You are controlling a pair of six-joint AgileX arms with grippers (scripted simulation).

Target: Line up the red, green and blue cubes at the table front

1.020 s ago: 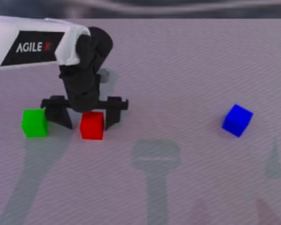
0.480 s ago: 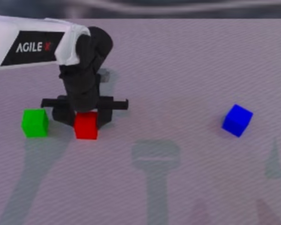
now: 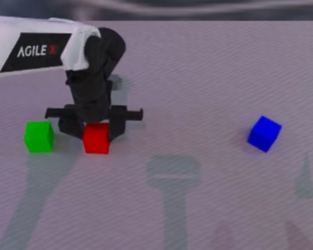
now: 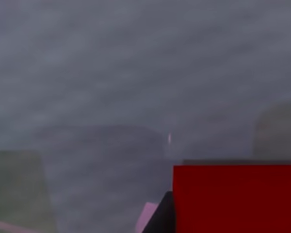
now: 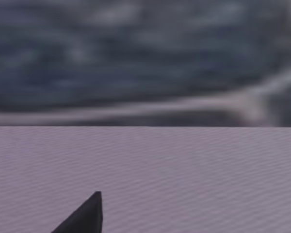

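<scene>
The left gripper (image 3: pixel 95 130) is clamping its fingers on the red cube (image 3: pixel 96 138), gripping it from above so it can be set in line. Just left of the red cube the green cube (image 3: pixel 39 136) is sitting; the blue cube (image 3: pixel 264 134) is lying well to its right. The right gripper's (image 5: pixel 82 216) fingers cannot be judged.

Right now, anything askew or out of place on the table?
Only the blue cube: it sits alone toward the table's right, turned at an angle, while the green cube sits square. The left gripper is shut on the red cube beside the green one.
</scene>
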